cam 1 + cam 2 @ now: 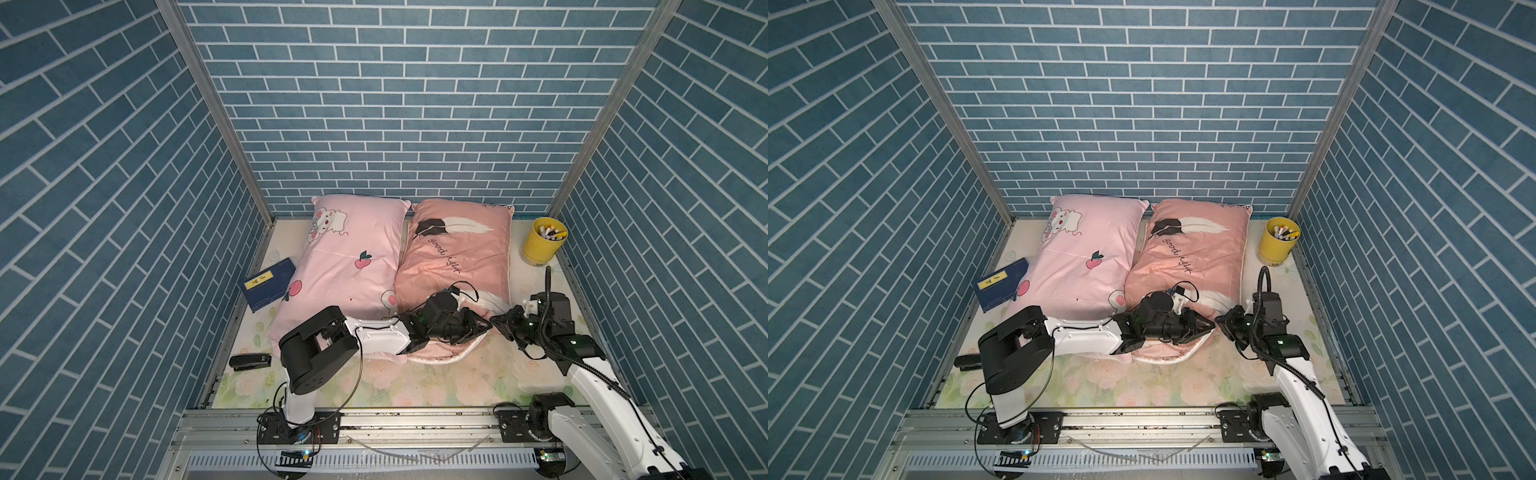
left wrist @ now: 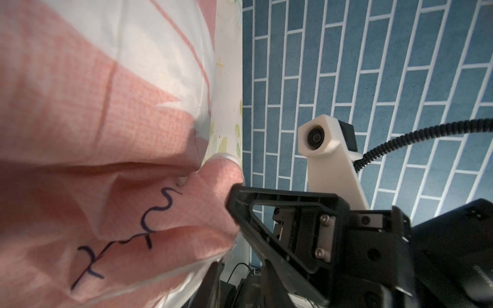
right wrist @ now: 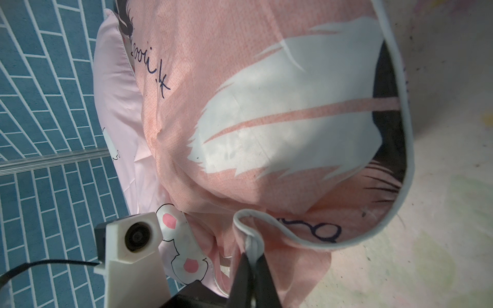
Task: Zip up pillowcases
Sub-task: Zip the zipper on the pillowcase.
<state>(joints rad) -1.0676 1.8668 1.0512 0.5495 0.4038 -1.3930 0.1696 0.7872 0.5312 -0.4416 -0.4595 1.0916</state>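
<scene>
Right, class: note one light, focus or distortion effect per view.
Both top views: wide-angle perspective splays the brick walls. Left wrist: salmon pillowcase close and soft, white print bright. Right wrist: patchy shadow on that fabric; right tool blurred.

Light pink pillowcase beside salmon pillowcase on floral mat, left gripper and right gripper at salmon's near corner; yellow cup, blue book, black stapler nearby.
</scene>
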